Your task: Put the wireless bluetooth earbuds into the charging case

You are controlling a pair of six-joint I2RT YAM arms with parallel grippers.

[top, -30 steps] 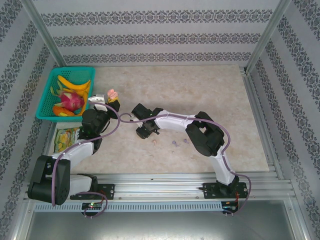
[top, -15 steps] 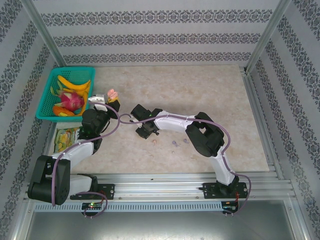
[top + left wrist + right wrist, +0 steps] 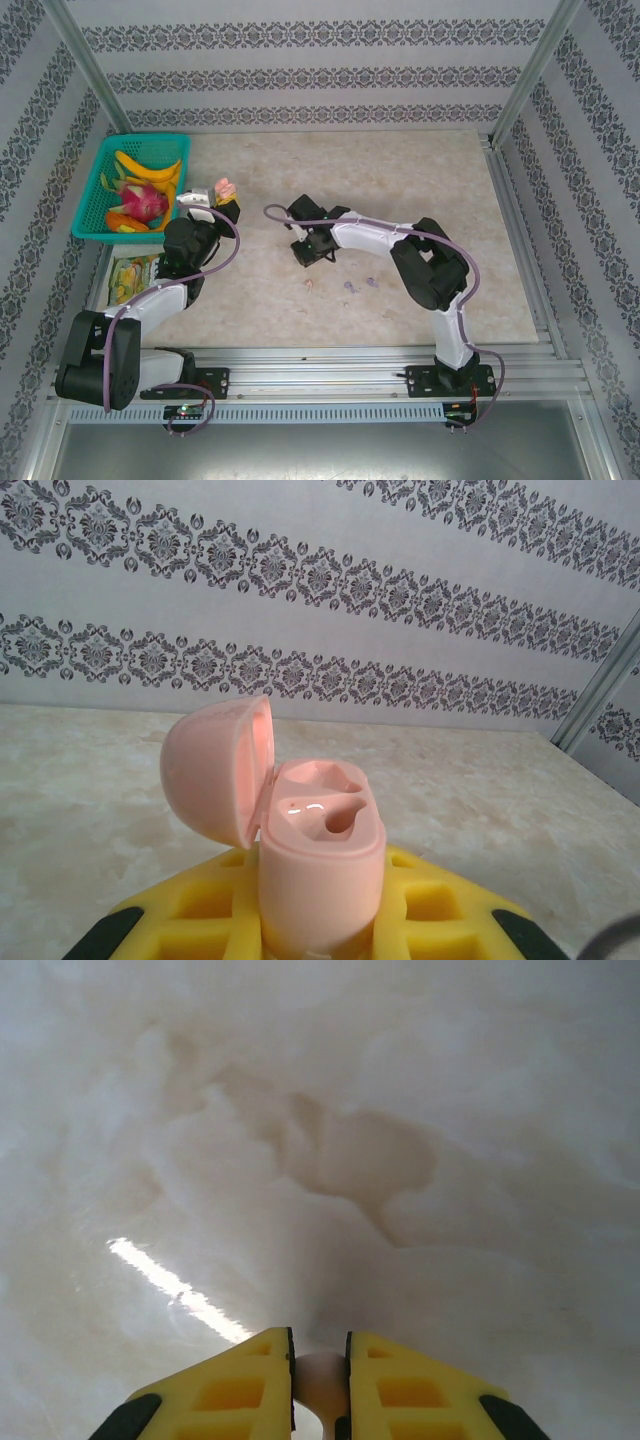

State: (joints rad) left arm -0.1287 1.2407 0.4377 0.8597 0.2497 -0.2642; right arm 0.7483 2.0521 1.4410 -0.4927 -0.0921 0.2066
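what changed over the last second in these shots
The right gripper swung to the right and slightly away from the arm bases, and its jaws closed on a pale pink earbud. The left gripper stayed put, shut on the open pink case. The loose pink earbud and purple earbuds on the table did not move.

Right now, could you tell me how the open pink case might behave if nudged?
The case looks glossy and rounded, so probably slippery. Its raised lid leans to one side, so a push may snap it shut.
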